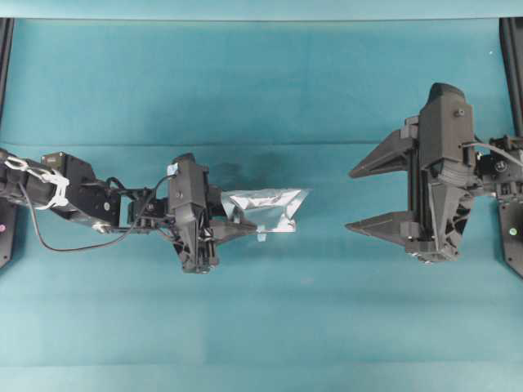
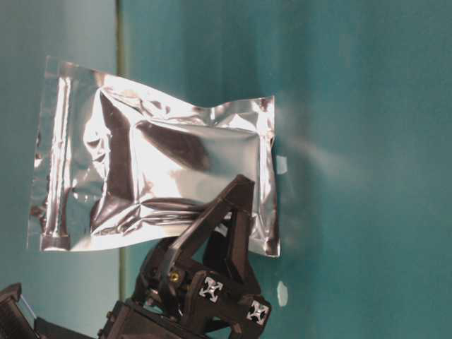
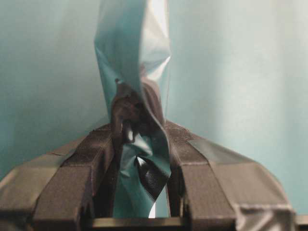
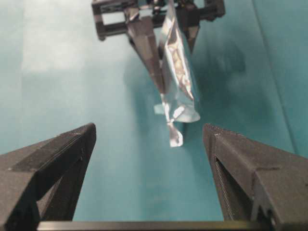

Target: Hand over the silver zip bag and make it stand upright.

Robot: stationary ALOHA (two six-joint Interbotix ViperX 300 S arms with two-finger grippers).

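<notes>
My left gripper (image 1: 239, 224) is shut on one long side of the silver zip bag (image 1: 270, 209). The crinkled foil pouch sticks out to the right, toward my right gripper (image 1: 351, 200). In the left wrist view the bag (image 3: 139, 57) stands edge-on, pinched between the two fingers (image 3: 98, 154). The table-level view shows the bag (image 2: 155, 169) broadside, with one black finger (image 2: 236, 205) across its lower edge and the zip strip at the far end. My right gripper (image 4: 149, 132) is wide open and holds nothing. The bag (image 4: 179, 77) hangs a short way ahead of it, slightly right of centre.
The teal table cover (image 1: 261, 327) fills the scene. Black frame rails run along the far left (image 1: 6, 49) and far right (image 1: 513, 49) edges. A gap of teal surface lies between the bag's free side and the right fingertips.
</notes>
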